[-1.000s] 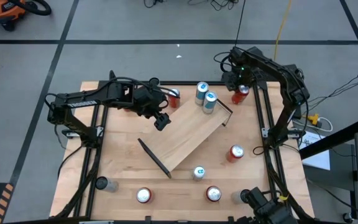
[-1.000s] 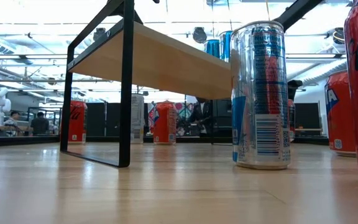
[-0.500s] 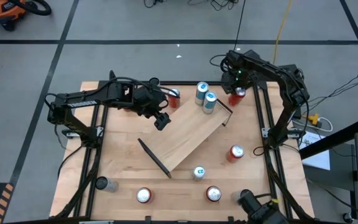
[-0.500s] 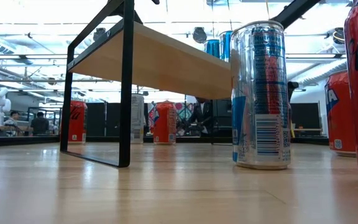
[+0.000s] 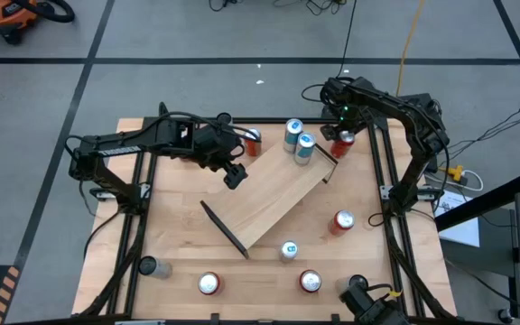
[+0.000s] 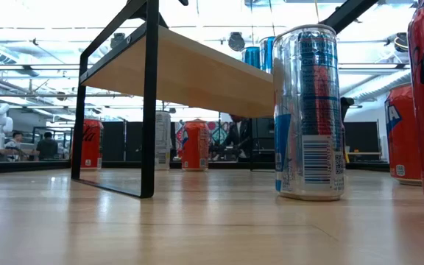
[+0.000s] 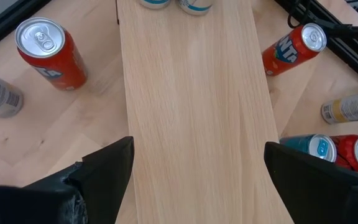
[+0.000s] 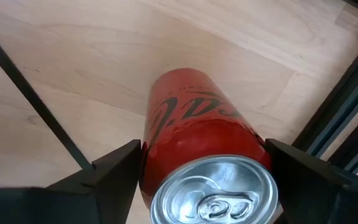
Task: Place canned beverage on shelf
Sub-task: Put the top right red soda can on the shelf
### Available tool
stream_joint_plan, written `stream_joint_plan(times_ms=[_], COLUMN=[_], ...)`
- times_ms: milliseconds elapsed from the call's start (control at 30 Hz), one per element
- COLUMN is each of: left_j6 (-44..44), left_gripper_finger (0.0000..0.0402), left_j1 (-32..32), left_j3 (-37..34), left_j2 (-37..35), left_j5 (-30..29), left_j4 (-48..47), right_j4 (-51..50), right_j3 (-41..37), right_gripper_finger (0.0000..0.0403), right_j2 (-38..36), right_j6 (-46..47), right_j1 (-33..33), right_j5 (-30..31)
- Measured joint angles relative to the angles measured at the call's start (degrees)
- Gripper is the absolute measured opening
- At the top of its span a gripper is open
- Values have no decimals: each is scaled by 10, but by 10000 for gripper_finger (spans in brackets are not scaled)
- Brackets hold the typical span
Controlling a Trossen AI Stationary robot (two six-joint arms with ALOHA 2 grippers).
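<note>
Apparently right fingers (image 8: 197, 180) bracket red can (image 8: 197, 134).

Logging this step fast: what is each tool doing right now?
Left tool: open, empty, over the shelf.
Right tool: fingers either side of the red can; a firm grip cannot be told.

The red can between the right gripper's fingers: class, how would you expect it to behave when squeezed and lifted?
The red can is a smooth metal cylinder, so it may slip in the right gripper unless squeezed squarely. It stands upright and is taller than wide, so a sideways nudge could tip it, then let it roll. Thin walls probably dent.
</note>
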Motion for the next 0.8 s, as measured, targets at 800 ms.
stream_joint_plan(times_ms=[800], left_j6=[-5], left_gripper_finger=[363], left_j1=[0], left_j3=[0], left_j2=[0], left_j5=[0], left_j4=[-1], right_j4=[5], right_j3=[-40], right_gripper_finger=[323], right_j2=[2], right_j6=[-6], right_j1=[0], right_j5=[-3])
